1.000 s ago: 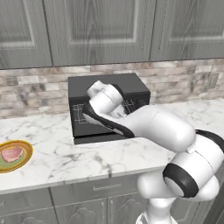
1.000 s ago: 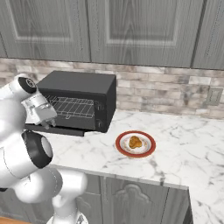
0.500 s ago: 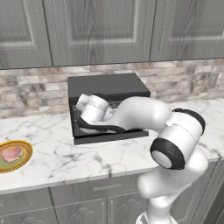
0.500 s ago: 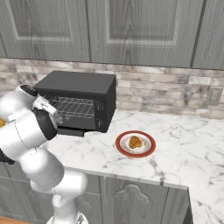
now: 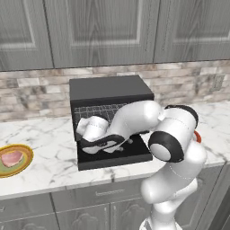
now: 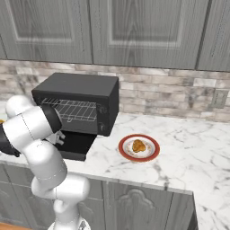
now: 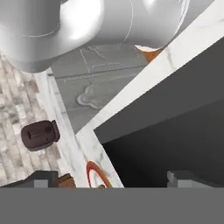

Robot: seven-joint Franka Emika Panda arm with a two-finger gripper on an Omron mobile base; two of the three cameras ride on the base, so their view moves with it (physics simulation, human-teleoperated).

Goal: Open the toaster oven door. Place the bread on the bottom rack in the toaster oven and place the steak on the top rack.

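Since a second ago the arm has swung its elbow forward and folded low over the toaster oven door (image 5: 112,157), now lying flat open. Left, the pink steak (image 5: 12,158) rests on its plate (image 5: 24,165). The gripper (image 7: 109,178) stands wide, holding nothing. Right, the bread (image 6: 138,146) sits on a red-rimmed plate (image 6: 152,155).

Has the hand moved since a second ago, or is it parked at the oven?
Yes. Judged against the toaster oven in the left base view, the hand has dropped and swung left; it now sits low over the open toaster oven door.
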